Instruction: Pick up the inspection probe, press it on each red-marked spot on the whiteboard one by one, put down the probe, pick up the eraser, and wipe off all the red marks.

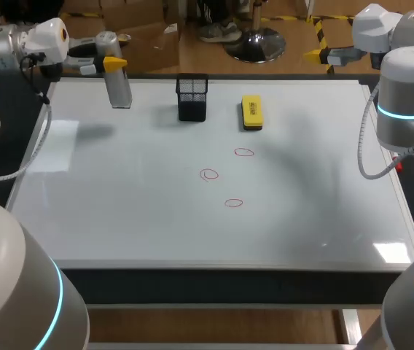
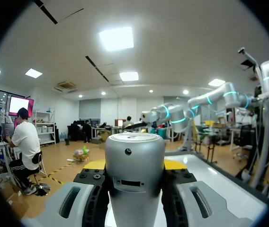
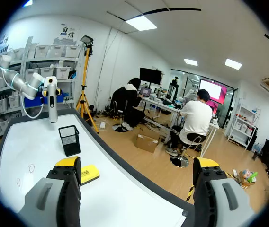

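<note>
Holding the inspection probe [image 1: 120, 89] upright, left pincer [image 1: 112, 65] clamped on it far left, ready to poke those red marks [image 1: 208, 174]; right pincer [image 3: 137, 165] gapes apart.

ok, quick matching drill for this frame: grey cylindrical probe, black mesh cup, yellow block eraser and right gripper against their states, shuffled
Things:
1. grey cylindrical probe
2. black mesh cup
3. yellow block eraser
4. right gripper

States:
A. open, nothing between its fingers
B. lying flat on the whiteboard, beyond the red circles
C. held upright in the left gripper
D. standing on the whiteboard, between probe and eraser

Pairs: 1-C, 2-D, 3-B, 4-A
</note>
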You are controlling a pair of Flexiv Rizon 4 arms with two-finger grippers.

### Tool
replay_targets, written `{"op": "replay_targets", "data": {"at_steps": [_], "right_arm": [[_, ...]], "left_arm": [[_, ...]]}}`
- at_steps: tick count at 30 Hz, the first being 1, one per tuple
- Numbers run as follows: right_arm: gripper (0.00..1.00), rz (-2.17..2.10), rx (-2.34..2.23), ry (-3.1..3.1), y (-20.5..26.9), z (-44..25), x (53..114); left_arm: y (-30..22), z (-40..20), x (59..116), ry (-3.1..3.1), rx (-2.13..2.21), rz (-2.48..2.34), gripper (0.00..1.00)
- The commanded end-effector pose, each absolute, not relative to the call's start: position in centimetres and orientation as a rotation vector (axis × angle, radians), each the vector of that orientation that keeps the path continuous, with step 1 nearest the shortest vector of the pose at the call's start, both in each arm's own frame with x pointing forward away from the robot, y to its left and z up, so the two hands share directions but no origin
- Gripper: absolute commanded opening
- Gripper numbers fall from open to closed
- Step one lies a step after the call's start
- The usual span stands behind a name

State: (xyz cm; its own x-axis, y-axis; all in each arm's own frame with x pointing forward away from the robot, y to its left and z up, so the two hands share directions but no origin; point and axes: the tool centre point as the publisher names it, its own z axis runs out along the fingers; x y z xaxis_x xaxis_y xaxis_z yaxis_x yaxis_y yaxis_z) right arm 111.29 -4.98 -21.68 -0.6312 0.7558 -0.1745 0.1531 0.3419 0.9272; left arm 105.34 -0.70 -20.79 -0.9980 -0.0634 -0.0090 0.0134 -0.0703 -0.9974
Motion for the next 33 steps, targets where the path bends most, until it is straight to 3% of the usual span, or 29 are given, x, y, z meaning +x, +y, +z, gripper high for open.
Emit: {"op": "replay_targets", "data": {"at_steps": [1, 24, 33], "right_arm": [[1.00, 1.294, 0.791, 2.008, -5.0, -21.7, 111.3], [1.00, 1.294, 0.791, 2.008, -5.0, -21.7, 111.3], [1.00, 1.197, 0.440, 2.452, -1.7, -22.0, 112.2]], "left_arm": [[0.1, -21.8, 105.9, 2.114, -0.057, -2.288, 0.00], [0.7, -22.4, 105.7, 2.135, -0.092, -2.271, 0.00], [0.7, -22.4, 105.7, 2.135, -0.092, -2.271, 0.00]]}}
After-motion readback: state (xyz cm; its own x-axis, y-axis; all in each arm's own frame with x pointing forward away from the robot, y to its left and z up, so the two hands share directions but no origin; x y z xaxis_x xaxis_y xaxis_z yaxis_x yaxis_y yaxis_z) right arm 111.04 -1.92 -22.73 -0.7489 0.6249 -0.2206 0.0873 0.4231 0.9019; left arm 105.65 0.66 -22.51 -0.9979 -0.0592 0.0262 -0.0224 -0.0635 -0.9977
